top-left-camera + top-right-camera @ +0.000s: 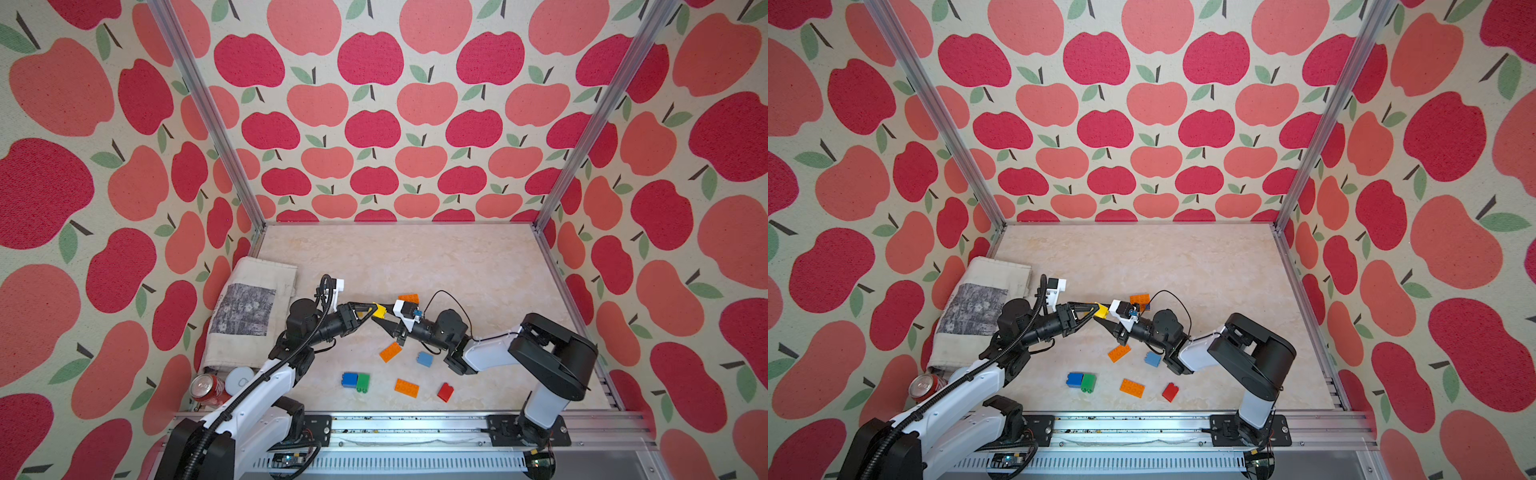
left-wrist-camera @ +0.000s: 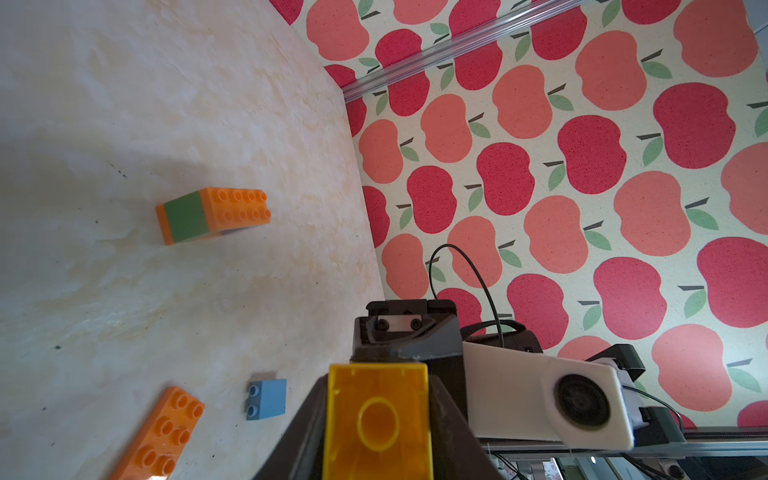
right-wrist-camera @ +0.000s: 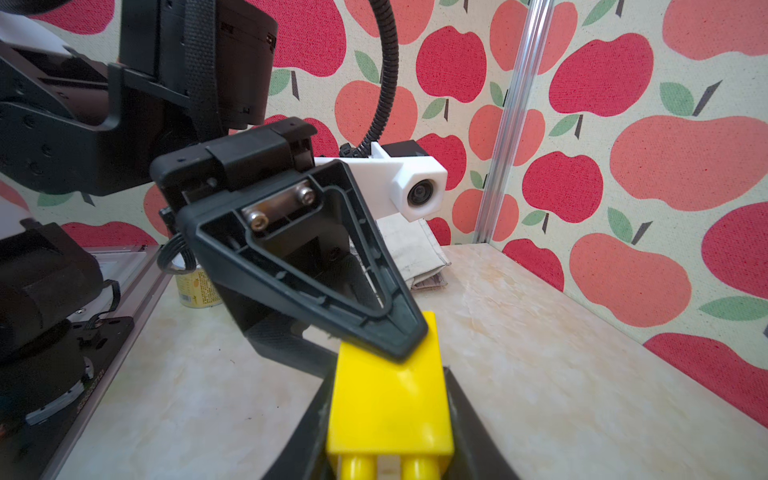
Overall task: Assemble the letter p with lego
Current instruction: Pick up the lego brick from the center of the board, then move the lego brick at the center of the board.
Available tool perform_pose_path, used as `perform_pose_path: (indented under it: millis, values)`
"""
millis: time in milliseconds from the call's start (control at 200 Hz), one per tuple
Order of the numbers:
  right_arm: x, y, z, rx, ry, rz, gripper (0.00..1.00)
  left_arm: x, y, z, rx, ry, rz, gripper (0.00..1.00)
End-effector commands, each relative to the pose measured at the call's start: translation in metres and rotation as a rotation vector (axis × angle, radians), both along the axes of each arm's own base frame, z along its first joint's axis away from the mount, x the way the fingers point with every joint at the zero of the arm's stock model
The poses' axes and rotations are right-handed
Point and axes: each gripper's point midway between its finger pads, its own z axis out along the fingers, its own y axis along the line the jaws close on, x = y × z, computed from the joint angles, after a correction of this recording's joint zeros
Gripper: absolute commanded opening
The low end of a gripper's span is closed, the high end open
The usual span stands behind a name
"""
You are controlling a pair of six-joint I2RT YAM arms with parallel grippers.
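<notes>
Though tucked against the left wall (image 1: 124,249), easy to count: one folded cloth (image 1: 253,307), one red can (image 1: 206,388), one white-lidded tin (image 1: 240,379). Lying on the bench (image 1: 478,266), one blue brick (image 1: 349,379) joined to one green brick (image 1: 363,382). Raised above mid-bench, one yellow brick (image 1: 379,309), pinched by left gripper (image 1: 372,310) and, from the opposite side, by right gripper (image 1: 380,314); hollow underside toward left wrist, two studs toward right wrist. Lying on the bench: two loose flat ones, farther orange brick (image 1: 390,351) and nearer orange brick (image 1: 407,387); one stack (image 1: 409,298) just behind right gripper, green between two orange layers; one light blue brick (image 1: 424,359); one red brick (image 1: 445,392).
</notes>
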Motion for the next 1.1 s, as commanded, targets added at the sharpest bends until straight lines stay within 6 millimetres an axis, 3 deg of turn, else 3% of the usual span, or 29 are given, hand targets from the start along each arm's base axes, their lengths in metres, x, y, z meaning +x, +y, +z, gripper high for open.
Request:
perform_pose_path:
  millis: [0,185,300,410,660,855,1096]
  values:
    - [0.011,-0.002,0.005,-0.019,0.049,-0.046,0.15,0.007,0.009,0.012,0.062,-0.056,0.035,0.5]
    - [0.033,-0.011,-0.018,-0.228,0.146,-0.193,0.02,0.027,0.07,-0.024,0.442,0.057,0.273,0.75]
    - [0.045,-0.023,-0.036,-0.423,0.214,-0.285,0.0,0.043,0.096,-0.053,0.592,0.174,0.335,0.78]
    - [0.051,-0.035,-0.045,-0.577,0.258,-0.344,0.0,0.058,0.106,-0.086,0.701,0.296,0.344,0.77]
    - [0.05,-0.057,-0.06,-0.819,0.34,-0.402,0.0,0.095,0.095,-0.124,0.738,0.4,0.302,0.76]
    - [0.046,-0.066,-0.072,-0.947,0.395,-0.41,0.0,0.117,0.076,-0.137,0.749,0.392,0.261,0.76]
    - [0.046,-0.075,-0.072,-1.001,0.403,-0.437,0.0,0.12,0.055,-0.158,0.79,0.449,0.207,0.64]
